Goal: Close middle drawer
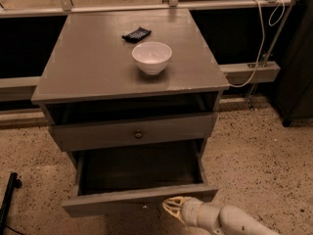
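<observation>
The middle drawer [137, 202] is pulled far out of the grey-brown cabinet [98, 77], and its empty dark inside faces up. Its flat front runs along the bottom of the camera view. My gripper [172, 209], cream-coloured with tan tips, comes in from the lower right. It sits right against the outside of the drawer front, a little right of centre. The drawer above [132, 131], with a small round knob [138, 134], stands almost shut.
A white bowl [152, 57] and a small dark object [136, 34] sit on the cabinet top. A white cable [259, 48] hangs at the right by a rail. A black leg [7, 202] stands at the lower left on the speckled floor.
</observation>
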You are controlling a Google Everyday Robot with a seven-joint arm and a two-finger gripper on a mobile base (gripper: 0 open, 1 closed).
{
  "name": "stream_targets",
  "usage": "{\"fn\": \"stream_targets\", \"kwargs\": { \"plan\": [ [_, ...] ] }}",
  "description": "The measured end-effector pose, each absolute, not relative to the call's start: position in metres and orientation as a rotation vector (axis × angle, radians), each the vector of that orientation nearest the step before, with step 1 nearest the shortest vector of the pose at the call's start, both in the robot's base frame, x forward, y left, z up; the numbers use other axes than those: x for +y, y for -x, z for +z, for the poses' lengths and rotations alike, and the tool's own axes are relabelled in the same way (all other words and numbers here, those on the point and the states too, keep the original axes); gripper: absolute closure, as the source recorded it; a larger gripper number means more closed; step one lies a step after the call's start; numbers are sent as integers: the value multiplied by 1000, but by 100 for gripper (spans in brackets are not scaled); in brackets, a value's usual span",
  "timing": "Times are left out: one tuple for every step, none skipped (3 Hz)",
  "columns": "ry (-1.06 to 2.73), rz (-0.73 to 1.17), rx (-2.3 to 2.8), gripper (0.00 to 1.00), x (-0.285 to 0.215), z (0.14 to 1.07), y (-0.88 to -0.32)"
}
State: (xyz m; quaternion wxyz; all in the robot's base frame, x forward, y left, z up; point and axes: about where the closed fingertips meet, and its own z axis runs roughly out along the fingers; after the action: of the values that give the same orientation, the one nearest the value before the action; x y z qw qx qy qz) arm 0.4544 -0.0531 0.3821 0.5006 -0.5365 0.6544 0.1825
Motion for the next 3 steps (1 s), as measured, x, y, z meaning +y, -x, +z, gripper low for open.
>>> {"fn": "stream_targets", "kwargs": {
  "plan": [
    [1265, 423, 1519, 100, -37, 399, -487],
    [1255, 426, 1453, 100, -17, 413, -533],
    [1255, 422, 1448, 100, -18, 412, -537]
  ]
}}
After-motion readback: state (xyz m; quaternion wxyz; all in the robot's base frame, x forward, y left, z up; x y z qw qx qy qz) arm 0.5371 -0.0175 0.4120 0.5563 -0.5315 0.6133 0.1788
